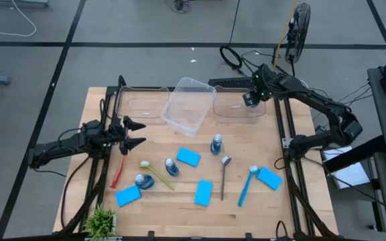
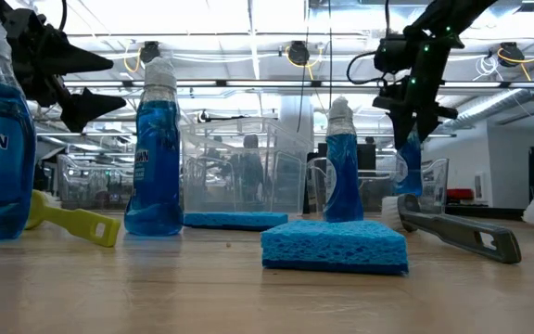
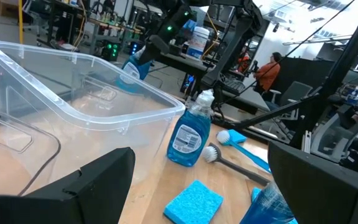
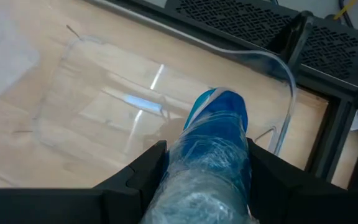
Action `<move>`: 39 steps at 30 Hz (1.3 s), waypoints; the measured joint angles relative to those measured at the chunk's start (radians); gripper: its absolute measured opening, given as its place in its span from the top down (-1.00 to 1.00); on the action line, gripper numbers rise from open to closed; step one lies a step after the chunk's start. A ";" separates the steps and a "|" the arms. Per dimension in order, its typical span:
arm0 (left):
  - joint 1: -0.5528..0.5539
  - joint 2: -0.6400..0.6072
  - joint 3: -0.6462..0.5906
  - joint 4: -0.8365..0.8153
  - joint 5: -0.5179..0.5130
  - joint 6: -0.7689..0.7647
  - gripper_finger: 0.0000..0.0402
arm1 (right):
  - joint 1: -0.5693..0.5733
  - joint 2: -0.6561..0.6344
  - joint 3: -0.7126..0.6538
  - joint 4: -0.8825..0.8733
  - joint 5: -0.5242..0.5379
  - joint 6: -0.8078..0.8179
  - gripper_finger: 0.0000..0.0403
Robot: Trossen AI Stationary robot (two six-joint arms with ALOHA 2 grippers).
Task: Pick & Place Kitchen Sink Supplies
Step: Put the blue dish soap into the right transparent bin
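Over the far-right clear plastic bin [image 1: 240, 107], right gripper [image 4: 205, 163] clamps a glossy blue bottle [image 4: 213, 140], hanging above the bin's glossy floor. Left gripper [image 1: 135, 133] hovers at the wooden table's [image 1: 300, 201] left side, jaws spread wide, holding nothing. Flat porous sponges [image 1: 188, 157], bottles, thin brushes remain scattered near centre.

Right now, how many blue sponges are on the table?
4: one near the left front, one mid-table, one front-centre, one on the right beside a brush. None looks hidden.
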 joint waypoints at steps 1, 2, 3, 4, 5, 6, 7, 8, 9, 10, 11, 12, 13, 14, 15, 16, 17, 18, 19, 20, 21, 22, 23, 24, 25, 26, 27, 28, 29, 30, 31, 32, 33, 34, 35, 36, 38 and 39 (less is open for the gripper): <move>0.000 0.000 0.000 0.000 0.000 0.000 -0.82 | -0.001 0.003 -0.003 -0.001 0.000 -0.004 0.19; 0.000 0.000 0.000 0.000 0.000 0.000 -0.82 | -0.003 0.007 -0.006 0.005 -0.001 -0.007 0.19; 0.000 0.000 0.000 0.000 0.000 0.000 -0.82 | -0.004 0.011 -0.009 0.011 -0.002 -0.014 0.19; 0.000 0.000 0.000 0.000 0.000 0.000 -0.82 | -0.006 0.014 -0.012 0.014 -0.002 -0.022 0.19; 0.000 0.000 0.000 0.000 -0.001 0.000 -0.82 | -0.007 0.017 -0.013 0.014 -0.002 -0.028 0.18; 0.000 0.000 0.000 0.000 -0.004 -0.001 -0.82 | -0.007 0.022 -0.015 0.019 -0.001 -0.036 0.17; 0.000 0.000 0.000 0.000 -0.009 -0.001 -0.82 | -0.008 0.029 -0.016 0.028 -0.001 -0.045 0.16; 0.000 0.000 0.000 0.000 -0.014 -0.001 -0.82 | -0.011 0.035 -0.017 0.035 0.000 -0.049 0.15; 0.000 0.000 0.000 0.000 -0.017 -0.002 -0.82 | -0.012 0.039 -0.017 0.038 -0.002 -0.052 0.13; 0.000 0.000 0.000 0.000 -0.017 -0.002 -0.82 | -0.013 0.043 -0.017 0.041 -0.001 -0.053 0.12; 0.000 0.000 0.000 0.000 -0.017 -0.002 -0.82 | -0.013 0.047 -0.017 0.048 0.000 -0.053 0.11; 0.000 0.000 0.000 0.000 -0.017 -0.002 -0.82 | -0.016 0.052 -0.017 0.056 0.000 -0.055 0.11; 0.000 0.000 0.000 0.000 -0.017 -0.005 -0.82 | -0.019 0.057 -0.017 0.058 0.000 -0.059 0.11; 0.000 0.000 0.000 0.000 -0.017 -0.007 -0.82 | -0.020 0.061 -0.017 0.055 -0.001 -0.067 0.11; 0.000 0.000 0.000 0.000 -0.017 -0.008 -0.82 | -0.020 0.062 -0.017 0.051 -0.001 -0.071 0.11; 0.000 0.000 0.000 0.000 -0.017 -0.007 -0.82 | -0.020 0.064 -0.017 0.050 0.000 -0.072 0.11; 0.000 0.000 0.000 0.000 -0.017 -0.006 -0.82 | -0.020 0.065 -0.017 0.053 0.000 -0.075 0.11; 0.000 0.000 0.000 0.000 -0.017 -0.006 -0.82 | -0.020 0.065 -0.017 0.055 0.000 -0.079 0.11; 0.000 0.000 0.000 0.000 -0.017 -0.006 -0.82 | -0.020 0.065 -0.017 0.056 0.000 -0.080 0.11; 0.000 0.000 0.000 0.000 -0.017 -0.004 -0.82 | -0.020 0.065 -0.017 0.056 0.000 -0.080 0.10; 0.000 0.000 0.000 0.000 -0.018 -0.003 -0.82 | -0.020 0.065 -0.017 0.056 0.000 -0.080 0.10; 0.000 0.000 0.000 0.000 -0.018 -0.002 -0.82 | -0.022 0.065 -0.017 0.056 0.000 -0.082 0.09; 0.000 0.000 0.000 0.000 -0.018 -0.002 -0.82 | -0.024 0.065 -0.017 0.056 -0.001 -0.086 0.08; 0.000 0.000 0.000 0.000 -0.018 -0.002 -0.82 | -0.025 0.065 -0.017 0.055 -0.001 -0.092 0.08; 0.000 0.000 0.000 0.000 -0.018 -0.002 -0.82 | -0.025 0.065 -0.017 0.055 0.001 -0.097 0.08; 0.000 0.000 0.000 0.000 -0.018 -0.001 -0.82 | -0.025 0.065 -0.017 0.055 0.001 -0.098 0.08; 0.000 0.000 0.000 0.000 -0.018 -0.001 -0.82 | -0.025 0.065 -0.017 0.054 0.000 -0.098 0.09; 0.000 0.000 0.000 0.000 -0.018 -0.001 -0.82 | -0.025 0.065 -0.017 0.055 0.000 -0.098 0.09; 0.000 0.000 0.000 0.000 -0.018 -0.001 -0.82 | -0.025 0.065 -0.017 0.055 0.000 -0.099 0.09; 0.000 0.000 0.000 0.000 -0.018 0.000 -0.82 | -0.025 0.065 -0.017 0.054 0.000 -0.102 0.09; 0.000 0.000 0.000 0.000 -0.018 0.000 -0.82 | -0.025 0.065 -0.017 0.054 0.000 -0.105 0.09; 0.000 0.000 0.000 0.000 -0.018 0.000 -0.82 | -0.025 0.065 -0.017 0.054 0.000 -0.106 0.09; 0.000 0.000 0.000 0.000 -0.018 0.000 -0.82 | -0.025 0.065 -0.017 0.054 0.000 -0.106 0.08; 0.000 0.000 0.000 0.000 -0.018 0.000 -0.82 | -0.025 0.065 -0.017 0.054 0.000 -0.106 0.07; 0.000 0.000 0.000 0.000 -0.018 0.000 -0.82 | -0.025 0.065 -0.017 0.053 0.000 -0.106 0.06; 0.000 0.000 0.000 0.000 -0.018 0.000 -0.82 | -0.025 0.065 -0.017 0.053 0.000 -0.106 0.06; 0.000 0.000 0.000 0.000 -0.018 0.000 -0.82 | -0.025 0.065 -0.017 0.053 0.000 -0.108 0.06; 0.000 0.000 0.000 0.000 -0.018 0.000 -0.82 | -0.025 0.065 -0.017 0.053 0.000 -0.113 0.06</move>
